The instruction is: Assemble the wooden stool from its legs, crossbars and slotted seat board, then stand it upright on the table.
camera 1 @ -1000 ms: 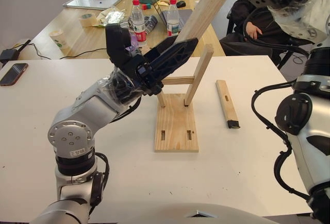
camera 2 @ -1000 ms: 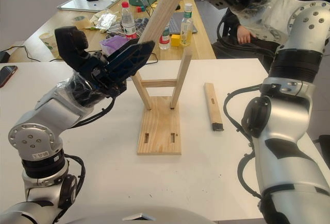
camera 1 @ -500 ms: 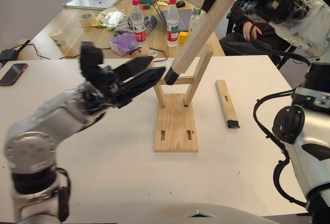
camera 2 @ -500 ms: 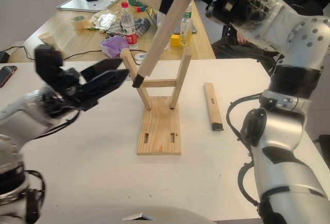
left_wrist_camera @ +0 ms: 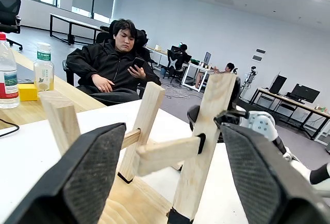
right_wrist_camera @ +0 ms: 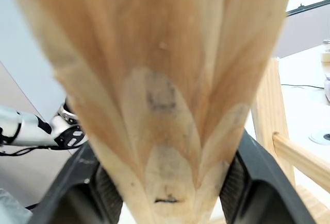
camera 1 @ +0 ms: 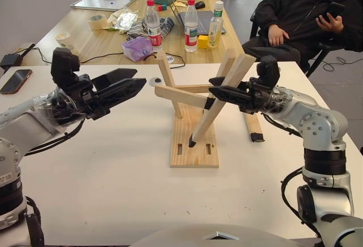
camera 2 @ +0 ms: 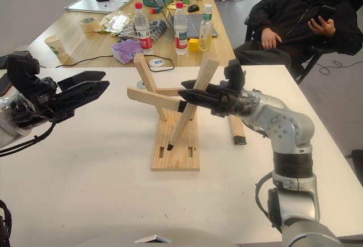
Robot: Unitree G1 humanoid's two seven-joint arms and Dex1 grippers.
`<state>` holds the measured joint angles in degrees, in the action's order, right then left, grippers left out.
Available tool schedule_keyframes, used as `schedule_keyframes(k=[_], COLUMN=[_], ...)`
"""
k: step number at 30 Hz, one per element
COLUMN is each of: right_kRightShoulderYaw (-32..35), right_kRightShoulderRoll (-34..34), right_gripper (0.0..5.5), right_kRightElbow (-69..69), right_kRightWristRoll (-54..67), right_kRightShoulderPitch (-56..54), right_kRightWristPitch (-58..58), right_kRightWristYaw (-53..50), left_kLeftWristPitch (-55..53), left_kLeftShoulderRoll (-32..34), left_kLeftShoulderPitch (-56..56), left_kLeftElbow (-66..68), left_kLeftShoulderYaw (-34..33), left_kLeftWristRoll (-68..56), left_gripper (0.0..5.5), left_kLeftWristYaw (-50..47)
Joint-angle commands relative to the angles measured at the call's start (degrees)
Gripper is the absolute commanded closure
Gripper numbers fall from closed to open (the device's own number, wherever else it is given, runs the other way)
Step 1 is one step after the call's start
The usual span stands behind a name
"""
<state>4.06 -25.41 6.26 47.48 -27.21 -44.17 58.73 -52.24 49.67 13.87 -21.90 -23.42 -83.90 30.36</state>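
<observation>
Centre frame, a leg [camera 1: 199,126] is clamped in the right hand [camera 1: 218,92], its tip beside a slot of the board [camera 1: 194,159]; it should be squared upright before seating. The left hand [camera 1: 136,78] is held open.

A slotted seat board [camera 1: 194,147] is laid flat on the table [camera 1: 113,167]. Joined legs [camera 1: 169,82] are stood at its 12 o'clock end, a tilted leg [camera 1: 205,123] is held above it, and a loose bar [camera 1: 253,129] is laid at 3 o'clock.
</observation>
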Motion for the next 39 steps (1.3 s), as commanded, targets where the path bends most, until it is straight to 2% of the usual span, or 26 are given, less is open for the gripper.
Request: schedule_keyframes(k=[1, 12, 39], right_kRightShoulderYaw=[-4.04, -5.37, -7.22], right_kRightShoulderRoll=[-1.98, -8.07, -15.32], right_gripper=[3.45, 3.45, 3.45], right_kRightElbow=[-2.82, -7.72, -8.76], right_kRightWristRoll=[-6.78, -13.08, -13.95], right_kRightShoulderPitch=[1.89, 2.74, 0.0], right_kRightWristPitch=[7.46, 13.6, 11.52], right_kRightWristYaw=[4.72, 12.11, 18.5], left_kLeftWristPitch=[-1.28, -2.8, -2.48], left_kLeftShoulderRoll=[1.35, -0.44, -3.89], left_kLeftShoulderPitch=[2.97, 5.35, 3.42], left_kLeftElbow=[2.51, 3.38, 1.73], left_kLeftShoulderYaw=[1.78, 4.78, 4.61], left_kLeftWristRoll=[1.78, 4.08, 4.01], left_gripper=[2.11, 2.11, 2.11], left_kLeftWristYaw=[2.21, 4.33, 0.22])
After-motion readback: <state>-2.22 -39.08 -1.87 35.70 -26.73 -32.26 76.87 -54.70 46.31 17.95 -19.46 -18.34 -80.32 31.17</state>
